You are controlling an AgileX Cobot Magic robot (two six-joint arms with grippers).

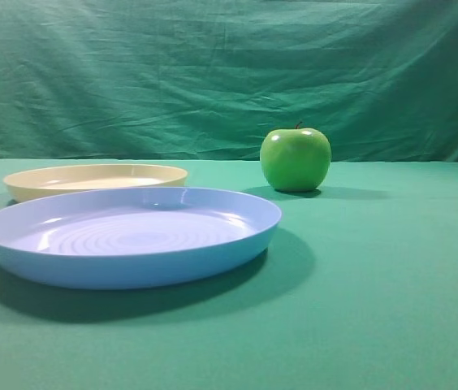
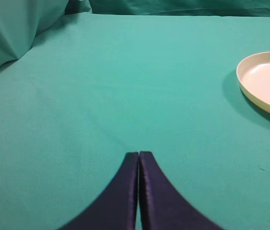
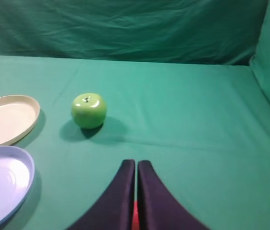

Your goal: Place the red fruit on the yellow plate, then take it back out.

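The yellow plate (image 1: 91, 187) lies empty at the left, behind the blue plate; it also shows in the left wrist view (image 2: 269, 79) and the right wrist view (image 3: 5, 120). My left gripper (image 2: 139, 153) is shut with nothing in it, over bare cloth left of that plate. My right gripper (image 3: 136, 162) is shut too, hovering over cloth right of and nearer than the green apple. A thin red sliver (image 3: 135, 218) shows through the slit low between its fingers; the rest of the red fruit is hidden. Neither gripper appears in the exterior view.
A larger light-blue plate (image 1: 131, 264) with a ringed centre sits empty in front of the yellow one, also seen as a blue plate (image 3: 1, 182) at the lower left. A glossy green apple (image 1: 295, 158) stands upright right of both plates, and shows as an apple (image 3: 89, 110) ahead-left of my right gripper. Green cloth covers table and backdrop.
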